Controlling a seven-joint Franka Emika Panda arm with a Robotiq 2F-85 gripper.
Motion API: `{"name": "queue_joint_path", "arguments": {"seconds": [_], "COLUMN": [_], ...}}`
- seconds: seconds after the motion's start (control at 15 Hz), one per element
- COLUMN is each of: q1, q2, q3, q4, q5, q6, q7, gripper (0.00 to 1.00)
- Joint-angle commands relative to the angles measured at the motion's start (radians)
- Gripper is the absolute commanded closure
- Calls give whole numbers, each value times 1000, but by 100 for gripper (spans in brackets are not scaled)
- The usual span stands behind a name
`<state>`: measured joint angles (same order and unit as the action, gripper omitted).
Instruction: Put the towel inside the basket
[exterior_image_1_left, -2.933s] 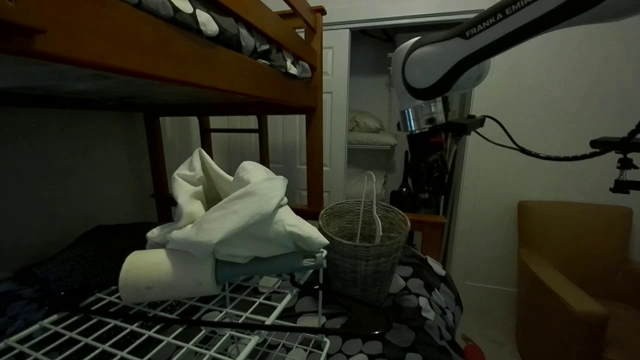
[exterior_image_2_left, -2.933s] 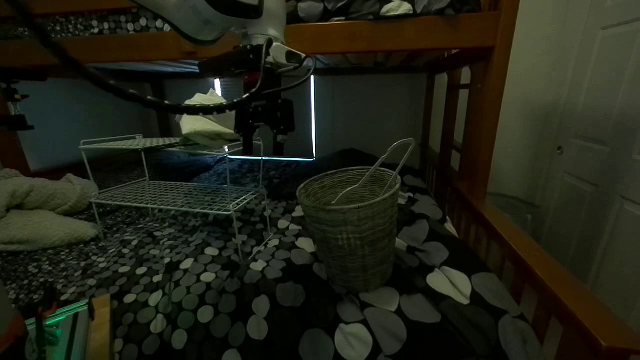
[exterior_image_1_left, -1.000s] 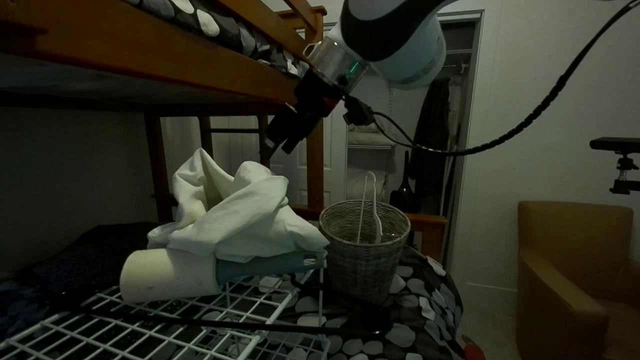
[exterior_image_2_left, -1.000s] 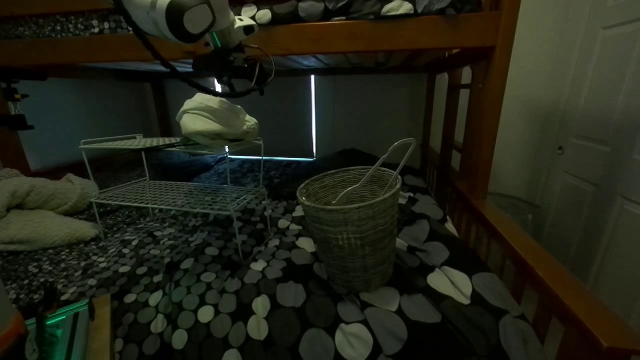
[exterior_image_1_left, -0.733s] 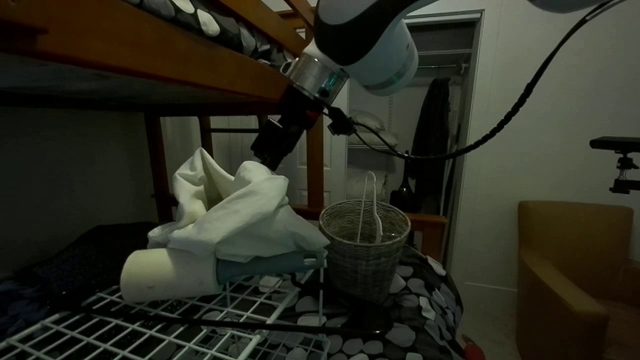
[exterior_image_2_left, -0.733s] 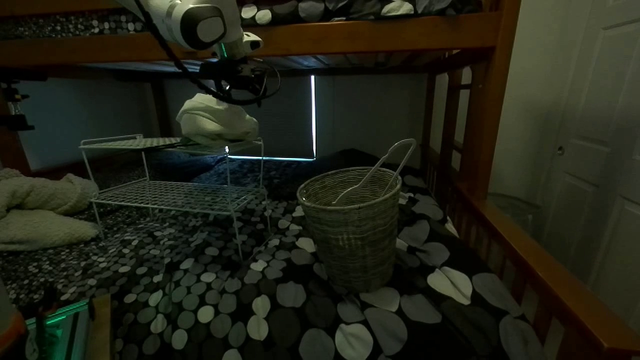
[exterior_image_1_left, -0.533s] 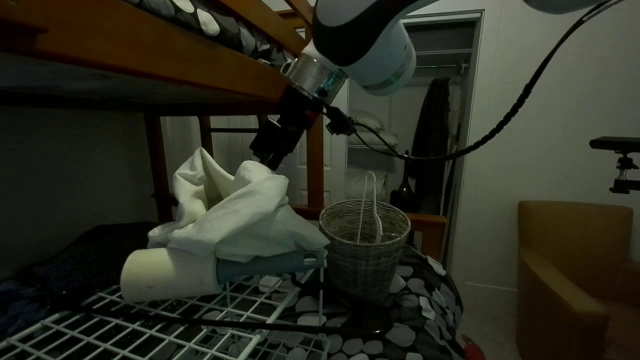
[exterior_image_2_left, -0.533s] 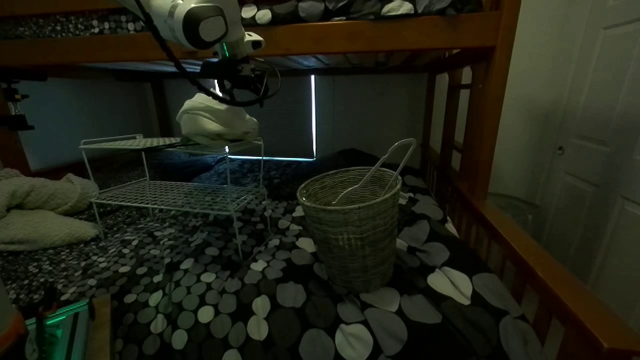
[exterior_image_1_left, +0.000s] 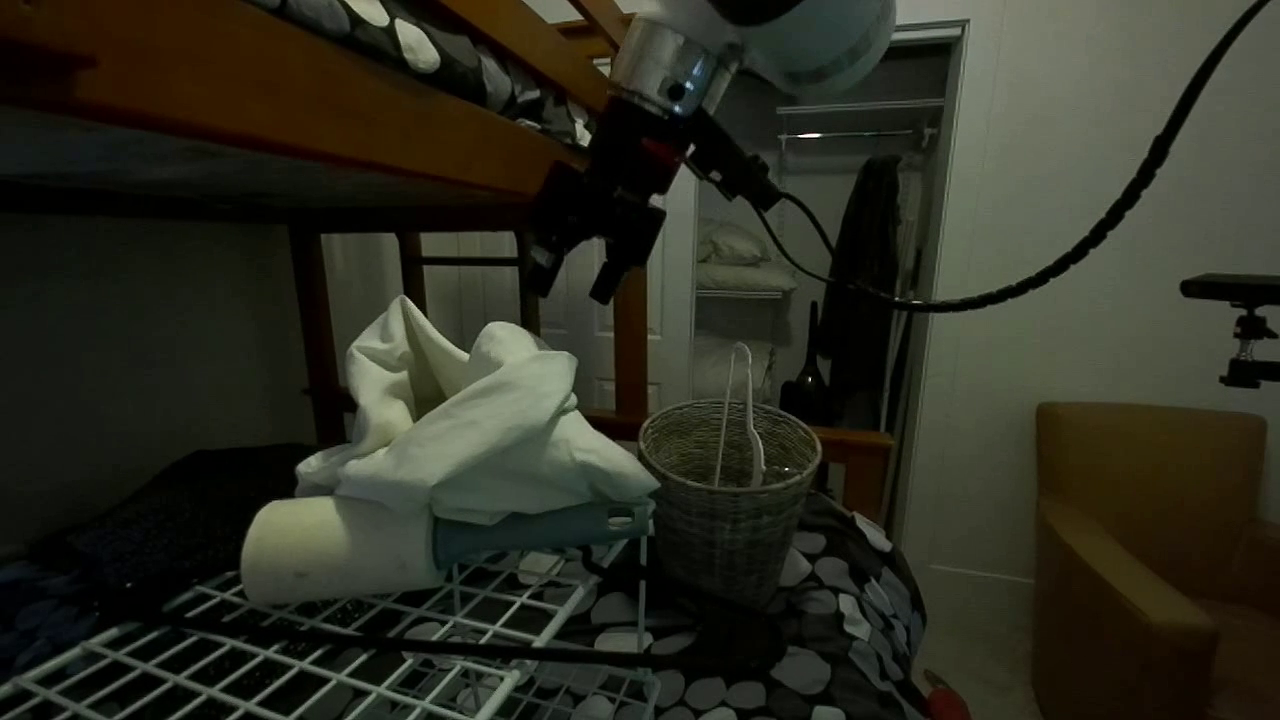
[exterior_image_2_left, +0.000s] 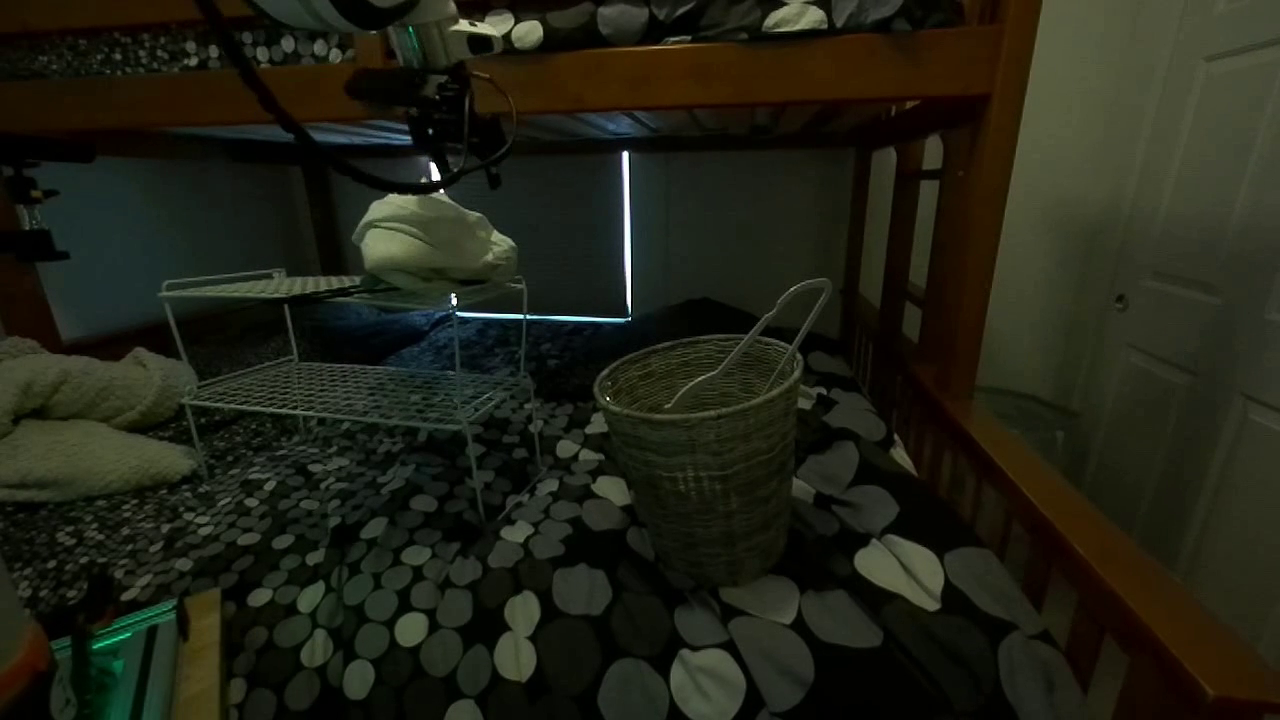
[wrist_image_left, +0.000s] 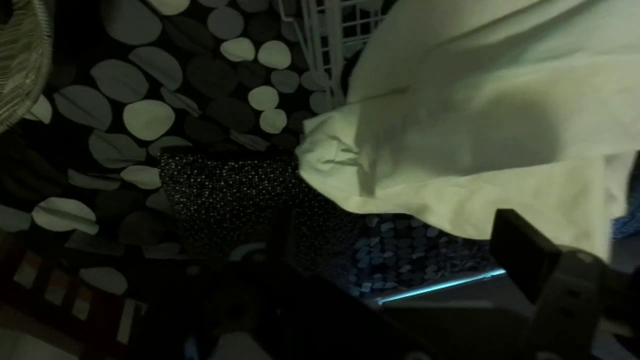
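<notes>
Atop the wire rack (exterior_image_2_left: 265, 288): 1 white towel (exterior_image_1_left: 490, 430), heaped in loose folds. Partly under it: 1 pale cylinder (exterior_image_1_left: 335, 550), meeting 1 teal piece (exterior_image_1_left: 540, 530); whether joined, we cannot tell. Above the towel and apart from it: the jaws, spread wide, nothing between them. Beside the rack, on the dotted bedspread (exterior_image_2_left: 580, 590): 1 wicker basket (exterior_image_2_left: 705, 480), upright, 1 white hanger (exterior_image_1_left: 757, 460) leaning inside, its top above the rim. Step in hand, as we judge it: the grasp, not yet made. Next move, we think: lower onto a raised fold, pinch, lift clear of the rack and carry across, minding the hanger.
</notes>
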<state>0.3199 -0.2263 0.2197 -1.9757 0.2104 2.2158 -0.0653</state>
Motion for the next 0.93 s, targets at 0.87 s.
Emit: {"name": "queue_joint_path", "arguments": {"seconds": [0.87], "q1": [9], "q2": [275], "q3": [65], "q4": [285], "q5": [59], "q6": [-307], "q7": [-133], "gripper": [0]}}
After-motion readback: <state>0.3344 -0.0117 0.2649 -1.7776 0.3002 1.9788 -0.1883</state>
